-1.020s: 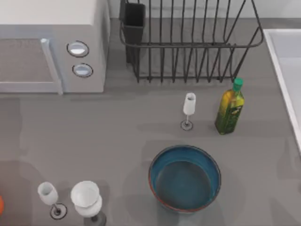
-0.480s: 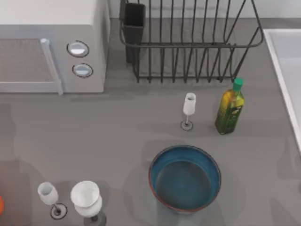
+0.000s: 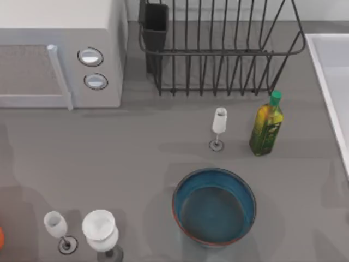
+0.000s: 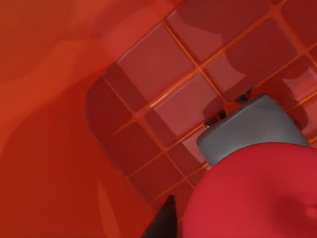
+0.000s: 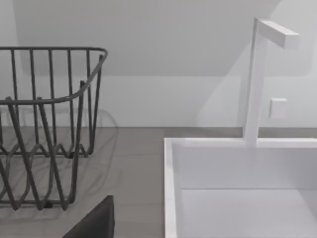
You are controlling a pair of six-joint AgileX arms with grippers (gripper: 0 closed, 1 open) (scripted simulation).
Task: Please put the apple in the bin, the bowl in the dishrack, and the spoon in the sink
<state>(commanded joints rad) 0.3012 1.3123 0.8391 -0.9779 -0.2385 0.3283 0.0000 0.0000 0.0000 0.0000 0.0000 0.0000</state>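
Left end effector [image 4: 247, 198]: hanging inside the red bin [image 4: 163, 99], above its gridded floor, one grey finger [image 4: 247, 129] pressing on the apple [image 4: 257, 193], so it is grasping the fruit.
Bowl [image 3: 214, 206]: sitting upright on the bench [image 3: 136, 164], near the front, right of centre.
Dishrack [image 3: 218, 49]: standing at the back, well apart from the bowl.
Sink [image 3: 332, 76]: lying at the bench's right edge.
Right end effector: cannot tell its state; its wrist view is facing the dishrack and sink.

Teal bowl [image 3: 214, 206] upright on table, red apple [image 4: 252, 196] over red bin [image 4: 148, 99]
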